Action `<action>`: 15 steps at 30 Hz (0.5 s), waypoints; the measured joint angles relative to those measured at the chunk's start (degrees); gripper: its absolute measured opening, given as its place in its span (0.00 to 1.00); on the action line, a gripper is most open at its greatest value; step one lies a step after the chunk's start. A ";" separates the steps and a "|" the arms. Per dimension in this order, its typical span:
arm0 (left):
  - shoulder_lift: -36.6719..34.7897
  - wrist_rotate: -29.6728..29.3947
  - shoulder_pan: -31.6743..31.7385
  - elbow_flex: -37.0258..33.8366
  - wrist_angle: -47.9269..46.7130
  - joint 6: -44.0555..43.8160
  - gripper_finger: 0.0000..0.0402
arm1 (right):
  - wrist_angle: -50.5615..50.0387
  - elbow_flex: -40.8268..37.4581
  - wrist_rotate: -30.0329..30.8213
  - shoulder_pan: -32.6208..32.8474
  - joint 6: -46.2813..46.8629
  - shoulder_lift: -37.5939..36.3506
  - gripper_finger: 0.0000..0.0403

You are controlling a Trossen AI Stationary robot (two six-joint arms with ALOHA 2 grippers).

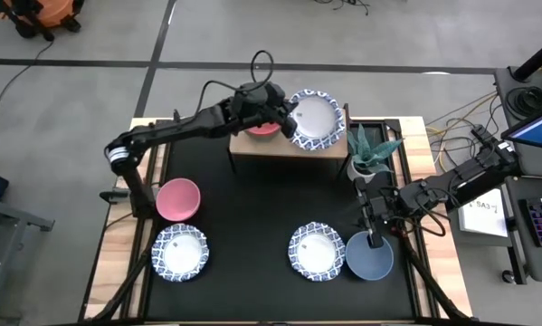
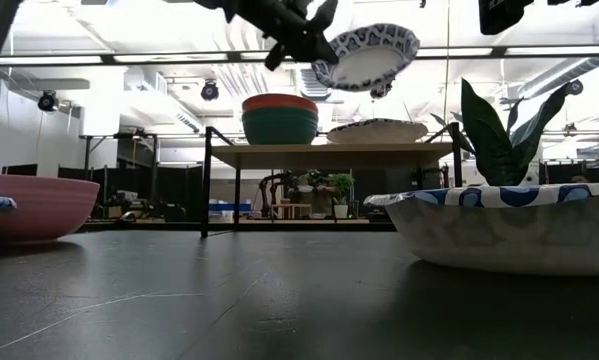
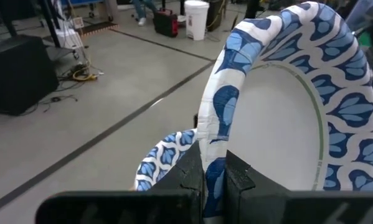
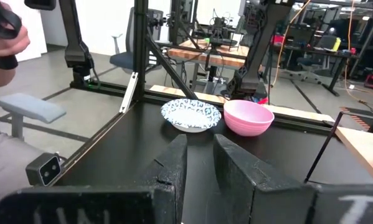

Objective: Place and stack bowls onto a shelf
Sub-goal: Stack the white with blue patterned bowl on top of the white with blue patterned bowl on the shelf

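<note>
My left gripper [image 1: 289, 113] is shut on a white bowl with a blue patterned rim [image 1: 316, 118], held tilted above the light-wood shelf [image 1: 289, 147] at the table's far side. On the shelf a red bowl [image 2: 279, 103] sits nested in a green bowl [image 2: 279, 127]. Beside them another white patterned bowl [image 2: 377, 130] rests on the board, right under the held bowl [image 2: 367, 55]. My right gripper [image 4: 200, 146] hovers at the table's right, above the slate-blue bowl [image 1: 368, 256], its fingers a little apart with nothing between them. My left gripper pinches the bowl's rim [image 3: 212, 163] on the side nearest the arm, one finger [image 3: 189, 177] outside the wall and the other finger [image 3: 239, 180] inside. The fingers come nearly level from the table's left. The bowl is lifted clear and tilted, its opening tipped sideways.
A pink bowl [image 1: 177, 199] and a white patterned bowl [image 1: 180, 252] sit at the table's left, and a further patterned bowl [image 1: 316, 252] sits near the front beside the slate-blue one. A potted spiky plant [image 1: 370, 154] stands just right of the shelf.
</note>
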 joint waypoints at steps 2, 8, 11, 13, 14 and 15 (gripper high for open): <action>0.97 -0.03 0.48 0.59 -0.05 0.18 0.00 | 0.00 0.00 0.00 0.00 -0.02 0.00 0.17; 1.33 -1.59 1.55 0.64 0.09 0.02 0.00 | 0.00 0.00 -0.02 0.00 -0.07 0.00 0.17; 1.33 -1.57 1.94 0.64 0.14 -0.03 0.00 | 0.00 0.00 -0.02 0.00 -0.23 0.00 0.17; 1.33 -1.57 2.16 0.64 0.22 -0.03 0.00 | 0.37 0.00 -0.02 0.00 -0.69 0.00 0.17; 1.33 -1.57 2.18 0.64 0.44 -0.05 0.00 | 0.94 0.00 -0.02 0.00 -1.01 0.00 0.17; 1.33 -1.56 2.21 0.62 0.83 -0.20 0.00 | 1.55 0.01 -0.01 0.00 -1.34 0.01 0.17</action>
